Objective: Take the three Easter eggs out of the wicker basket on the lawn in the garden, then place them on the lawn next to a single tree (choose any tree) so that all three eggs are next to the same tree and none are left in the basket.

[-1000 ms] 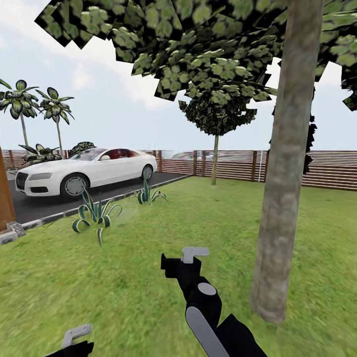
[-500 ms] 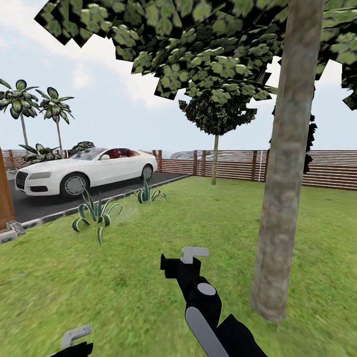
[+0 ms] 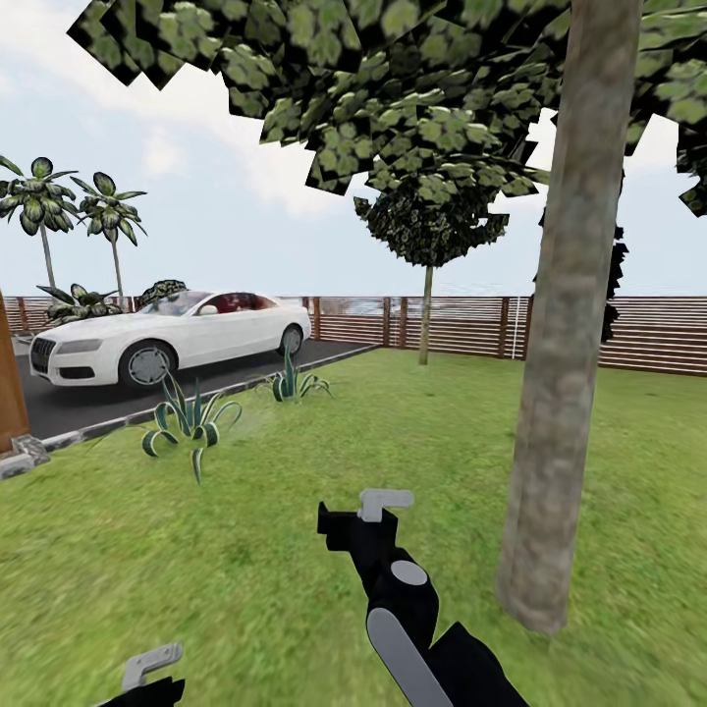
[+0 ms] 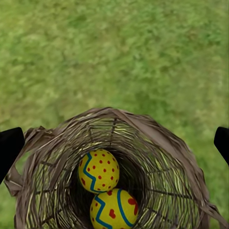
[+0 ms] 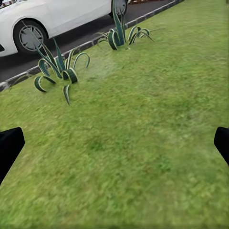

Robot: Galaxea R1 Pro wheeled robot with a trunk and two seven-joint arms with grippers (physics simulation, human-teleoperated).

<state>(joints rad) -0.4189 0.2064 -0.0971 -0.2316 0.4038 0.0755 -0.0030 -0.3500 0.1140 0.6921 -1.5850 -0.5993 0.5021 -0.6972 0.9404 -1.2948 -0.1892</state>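
In the left wrist view the wicker basket (image 4: pixel 157 131) sits on the lawn (image 4: pixel 114 52) right under my left gripper (image 4: pixel 114 143), which is open, its dark fingertips (image 4: pixel 9 145) wide apart over the rim. Two yellow Easter eggs with blue zigzags lie inside, one (image 4: pixel 98 170) above the other (image 4: pixel 114 209); a third is out of view. The thick grey-brown tree (image 3: pixel 560 393) stands at the right of the head view. My right gripper (image 3: pixel 353 520) hangs left of the trunk, and in its wrist view this gripper (image 5: pixel 114 143) is open over bare grass. The left gripper (image 3: pixel 147 678) shows at the bottom edge.
A white car (image 3: pixel 167 344) is parked on the dark driveway (image 3: pixel 79 403) at the left, with two spiky plants (image 3: pixel 191 422) along its kerb. A slatted wooden fence (image 3: pixel 648 334) closes the garden at the back, with a thin-trunked tree (image 3: pixel 426 314) before it.
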